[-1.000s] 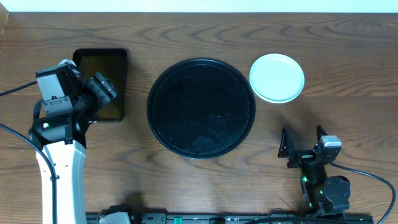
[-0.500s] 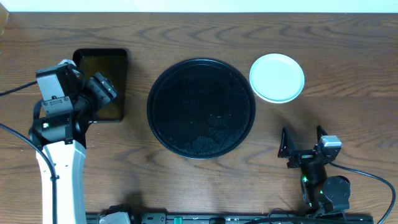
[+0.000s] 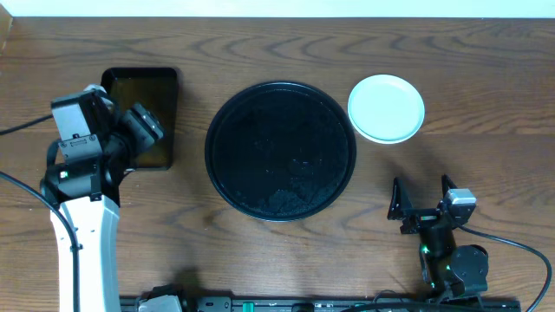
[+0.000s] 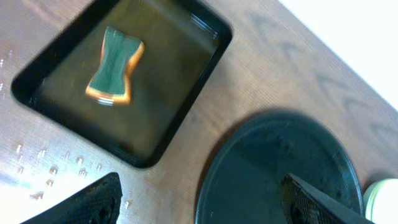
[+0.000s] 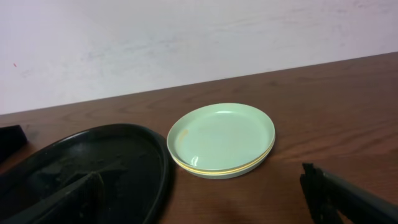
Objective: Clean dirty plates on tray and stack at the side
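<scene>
At the far left the left gripper [image 3: 141, 127] hangs over the near edge of a small rectangular black tray [image 3: 165, 80], its jaws spread wide and holding nothing. In the left wrist view both fingertips show at the bottom corners with only table and trays between them. That rectangular tray holds a shallow layer of murky liquid, and a sponge [image 4: 115, 67] with a green top and an orange underside lies in it, apart from the walls. A scatter of water droplets [image 4: 37, 168] sits on the wooden table [image 3: 260, 260] just in front of it. In the middle lies the large round black tray [image 3: 277, 139], bare of plates, with pale specks and wet marks across its near part. To its right, at the far side and just beside its rim, the plates [image 3: 386, 107] stand stacked on the table – a mint-green one with a yellowish smear on top, a thin yellow edge under it and another green edge at the bottom, as the right wrist view shows [image 5: 222, 138]. Nearest the right front, well apart from the stack, the right gripper [image 3: 422, 192] points toward it with jaws fully apart – empty.
</scene>
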{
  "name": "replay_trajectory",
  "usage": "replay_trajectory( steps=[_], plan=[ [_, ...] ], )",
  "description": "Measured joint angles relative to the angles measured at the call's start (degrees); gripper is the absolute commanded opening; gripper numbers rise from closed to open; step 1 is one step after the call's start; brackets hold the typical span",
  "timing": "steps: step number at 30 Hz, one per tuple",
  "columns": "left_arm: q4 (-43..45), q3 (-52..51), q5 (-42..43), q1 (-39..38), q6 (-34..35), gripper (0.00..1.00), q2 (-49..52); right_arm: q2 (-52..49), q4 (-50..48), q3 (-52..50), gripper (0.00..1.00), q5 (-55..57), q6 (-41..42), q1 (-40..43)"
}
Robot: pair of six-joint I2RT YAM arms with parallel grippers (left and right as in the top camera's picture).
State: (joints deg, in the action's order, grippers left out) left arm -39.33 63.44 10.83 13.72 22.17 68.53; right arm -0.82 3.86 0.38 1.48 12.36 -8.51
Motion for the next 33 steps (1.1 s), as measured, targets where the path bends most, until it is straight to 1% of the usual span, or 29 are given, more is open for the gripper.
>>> replay_trajectory(
  steps=[4, 10, 14, 17, 20, 24, 28, 33],
  plan=[
    [-4.2, -0.5, 0.0, -0.4, -0.2, 0.81, 0.1, 0.0, 0.0, 0.0, 0.99, 0.0, 0.0, 0.0],
    [-3.6, -7.8, -1.7, -3.0, -2.6, 0.81, -0.6, 0.0, 0.0, 0.0, 0.99, 0.0, 0.0, 0.0],
    [-0.6, -15.3, -4.9, -4.1, -3.2, 0.81, -4.3, 0.1, 0.0, 0.0, 0.99, 0.0, 0.0, 0.0],
    [3.6, -21.6, -6.5, -4.1, -3.3, 0.81, -8.6, 0.1, 0.0, 0.0, 0.99, 0.0, 0.0, 0.0],
    [11.8, -29.2, -7.3, -4.1, -3.6, 0.81, -13.6, 0.1, 0.0, 0.0, 0.99, 0.0, 0.0, 0.0],
    [19.0, -38.1, -7.9, -4.1, -4.0, 0.81, -19.5, 0.1, 0.0, 0.0, 0.99, 0.0, 0.0, 0.0],
    [23.4, -44.7, -8.1, -4.2, -4.0, 0.81, -24.0, 0.1, 0.0, 0.0, 0.99, 0.0, 0.0, 0.0],
    [25.0, -48.3, -8.7, -5.6, -4.0, 0.81, -28.2, 0.1, 0.0, 0.0, 0.99, 0.0, 0.0, 0.0]
  ],
)
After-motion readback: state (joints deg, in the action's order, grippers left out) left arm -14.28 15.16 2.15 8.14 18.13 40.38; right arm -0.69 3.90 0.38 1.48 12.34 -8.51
